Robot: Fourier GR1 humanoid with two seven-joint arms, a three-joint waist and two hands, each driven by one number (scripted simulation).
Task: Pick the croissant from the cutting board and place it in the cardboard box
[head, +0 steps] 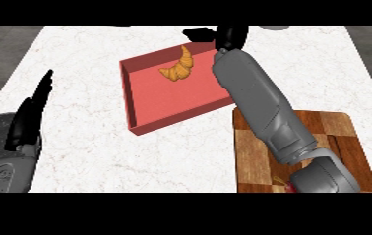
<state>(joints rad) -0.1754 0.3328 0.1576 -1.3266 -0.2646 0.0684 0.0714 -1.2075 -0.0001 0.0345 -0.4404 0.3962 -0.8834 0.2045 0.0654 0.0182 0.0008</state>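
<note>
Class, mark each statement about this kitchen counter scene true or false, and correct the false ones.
1. The croissant lies inside the red box. True.
2. The croissant rests on the cutting board. False: the board's visible part holds no croissant.
3. The right hand is beyond the box's far edge. True.
4. The left hand is holding the croissant. False: it rests open at the view's left edge.
5. The cutting board is left of the box. False: it lies to the right, nearer the robot.

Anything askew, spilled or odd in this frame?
Nothing spilled or damaged. The croissant lies inside the red box, which sits skewed to the counter's edges. The cutting board holds a red item, mostly hidden under the right arm. The left hand rests open at the left edge.
</note>
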